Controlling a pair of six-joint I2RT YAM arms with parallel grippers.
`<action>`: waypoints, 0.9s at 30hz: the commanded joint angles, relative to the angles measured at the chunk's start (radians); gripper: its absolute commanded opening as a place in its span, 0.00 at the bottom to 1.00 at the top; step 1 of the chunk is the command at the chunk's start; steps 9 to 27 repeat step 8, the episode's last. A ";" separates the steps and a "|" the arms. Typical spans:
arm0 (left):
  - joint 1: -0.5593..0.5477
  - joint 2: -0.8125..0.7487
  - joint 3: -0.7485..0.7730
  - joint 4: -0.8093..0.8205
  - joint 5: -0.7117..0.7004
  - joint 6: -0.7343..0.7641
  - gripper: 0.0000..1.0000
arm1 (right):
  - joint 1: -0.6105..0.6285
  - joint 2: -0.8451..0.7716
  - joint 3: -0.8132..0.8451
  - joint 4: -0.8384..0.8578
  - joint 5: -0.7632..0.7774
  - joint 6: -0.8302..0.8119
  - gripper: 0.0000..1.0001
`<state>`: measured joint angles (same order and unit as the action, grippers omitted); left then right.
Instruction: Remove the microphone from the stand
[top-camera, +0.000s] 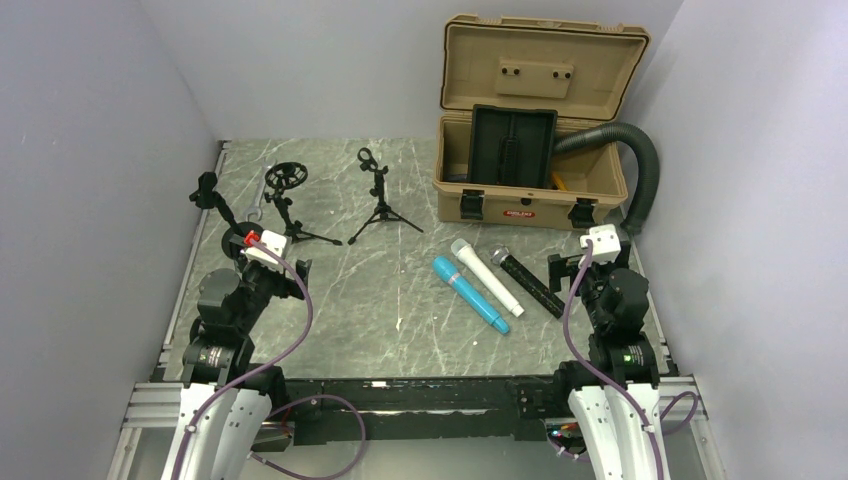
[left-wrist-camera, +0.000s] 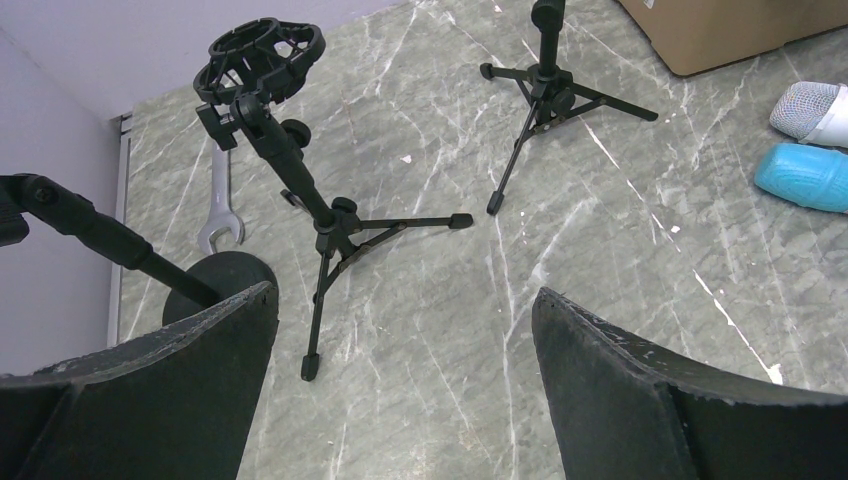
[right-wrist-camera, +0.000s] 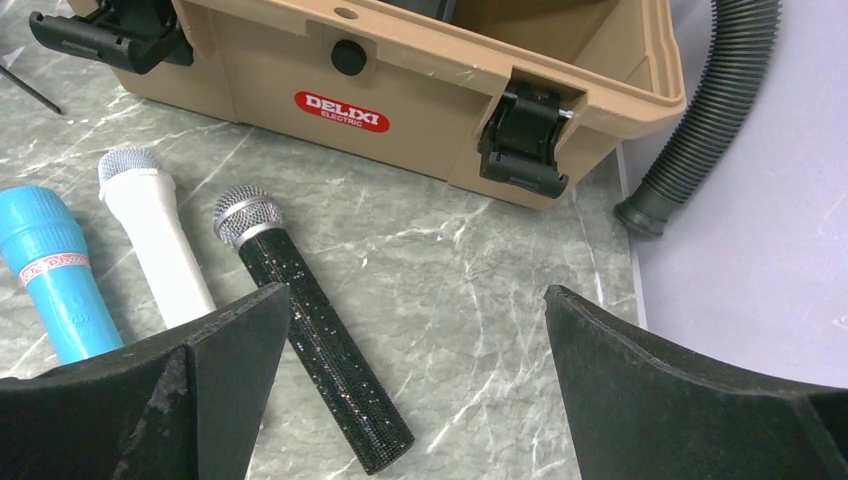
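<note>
Three microphones lie flat on the table right of centre: a blue one (top-camera: 470, 293), a white one (top-camera: 486, 277) and a black glitter one (top-camera: 532, 283). Three black stands stand at the left: a round-base stand (top-camera: 205, 190), a shock-mount tripod stand (top-camera: 285, 185) and a clip tripod stand (top-camera: 377, 190). None of them holds a microphone. My left gripper (top-camera: 285, 262) is open and empty, just in front of the shock-mount stand (left-wrist-camera: 300, 180). My right gripper (top-camera: 565, 268) is open and empty, right beside the black microphone (right-wrist-camera: 310, 320), whose handle passes under its left finger.
An open tan case (top-camera: 530, 190) stands at the back right, with a black corrugated hose (top-camera: 640, 170) curling out along the right wall. A wrench (top-camera: 252, 208) lies between the left stands. The walls stand close on both sides.
</note>
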<state>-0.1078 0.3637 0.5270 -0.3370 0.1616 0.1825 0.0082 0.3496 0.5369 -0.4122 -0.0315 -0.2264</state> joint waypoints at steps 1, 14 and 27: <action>0.007 -0.006 -0.009 0.045 0.014 0.012 0.99 | -0.004 0.003 0.000 0.016 0.001 -0.007 1.00; 0.007 -0.010 -0.012 0.047 0.015 0.015 0.99 | -0.004 0.005 0.001 0.027 0.012 0.023 1.00; 0.007 -0.010 -0.012 0.047 0.015 0.015 0.99 | -0.004 0.005 0.001 0.027 0.012 0.023 1.00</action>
